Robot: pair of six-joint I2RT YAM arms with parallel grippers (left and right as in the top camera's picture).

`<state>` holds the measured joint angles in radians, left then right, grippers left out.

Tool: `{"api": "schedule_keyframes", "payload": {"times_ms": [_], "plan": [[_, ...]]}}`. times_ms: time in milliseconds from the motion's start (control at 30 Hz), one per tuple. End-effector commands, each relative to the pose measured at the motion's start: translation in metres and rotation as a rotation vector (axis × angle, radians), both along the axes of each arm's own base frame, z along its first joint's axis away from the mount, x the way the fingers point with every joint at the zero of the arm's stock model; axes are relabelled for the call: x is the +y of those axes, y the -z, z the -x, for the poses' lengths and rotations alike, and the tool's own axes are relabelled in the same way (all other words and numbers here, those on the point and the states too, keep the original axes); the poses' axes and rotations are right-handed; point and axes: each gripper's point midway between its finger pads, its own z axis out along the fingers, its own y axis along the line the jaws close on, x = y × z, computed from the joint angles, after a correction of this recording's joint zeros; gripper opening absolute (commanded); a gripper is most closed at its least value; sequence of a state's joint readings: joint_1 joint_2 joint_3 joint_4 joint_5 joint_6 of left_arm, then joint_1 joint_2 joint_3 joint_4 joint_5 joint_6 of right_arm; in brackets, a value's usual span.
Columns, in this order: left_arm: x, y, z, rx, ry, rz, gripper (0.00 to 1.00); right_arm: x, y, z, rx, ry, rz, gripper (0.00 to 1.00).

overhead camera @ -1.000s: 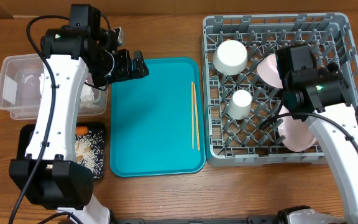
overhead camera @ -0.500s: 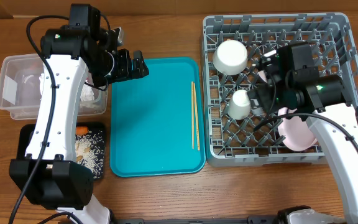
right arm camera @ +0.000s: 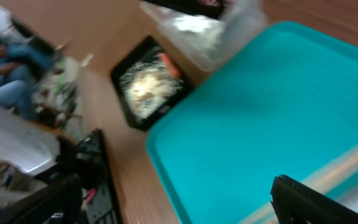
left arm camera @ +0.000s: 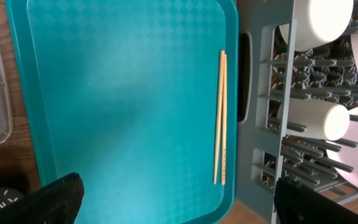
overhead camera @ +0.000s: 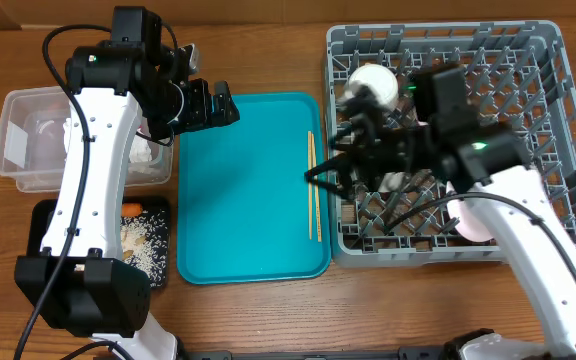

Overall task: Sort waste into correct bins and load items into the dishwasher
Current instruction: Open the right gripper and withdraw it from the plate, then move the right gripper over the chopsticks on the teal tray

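Since a second ago my right gripper (overhead camera: 326,150) has swung off the big grey pegged plastic rack (overhead camera: 558,60) to its left wall, jaws spread, empty. Two thin pale wooden chopsticks (overhead camera: 314,186) lie side by side along the right edge of the flat teal plastic tray (overhead camera: 238,200), parallel to that wall. My left gripper (overhead camera: 220,106), also spread, hovers at the tray's far left corner.
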<state>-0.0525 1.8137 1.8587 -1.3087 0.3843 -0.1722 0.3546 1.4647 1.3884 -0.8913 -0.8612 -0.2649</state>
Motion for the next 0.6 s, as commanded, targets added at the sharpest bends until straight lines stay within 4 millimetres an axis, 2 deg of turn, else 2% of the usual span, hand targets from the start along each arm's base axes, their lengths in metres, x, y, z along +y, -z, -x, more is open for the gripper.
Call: {"api": "schedule_keyframes", "payload": {"times_ms": [0, 100, 300, 433, 567], "plan": [[-0.002, -0.013, -0.002, -0.049, 0.023, -0.006, 1.00, 0.038, 0.002, 0.018, 0.041, -0.116, -0.046, 1.00], [-0.002, -0.013, -0.002, -0.049, 0.023, -0.006, 1.00, 0.063, 0.017, 0.021, 0.040, -0.147, -0.018, 1.00], [-0.002, -0.013, -0.002, -0.049, 0.023, -0.006, 1.00, 0.102, 0.058, 0.006, 0.123, 0.005, 0.094, 1.00], [-0.002, -0.013, -0.002, -0.049, 0.023, -0.006, 1.00, 0.115, 0.087, -0.005, 0.130, 0.146, 0.196, 1.00], [-0.003, -0.013, -0.003, -0.053, 0.020, -0.002, 1.00, 0.118, 0.108, -0.011, 0.119, 0.251, 0.276, 1.00]]}}
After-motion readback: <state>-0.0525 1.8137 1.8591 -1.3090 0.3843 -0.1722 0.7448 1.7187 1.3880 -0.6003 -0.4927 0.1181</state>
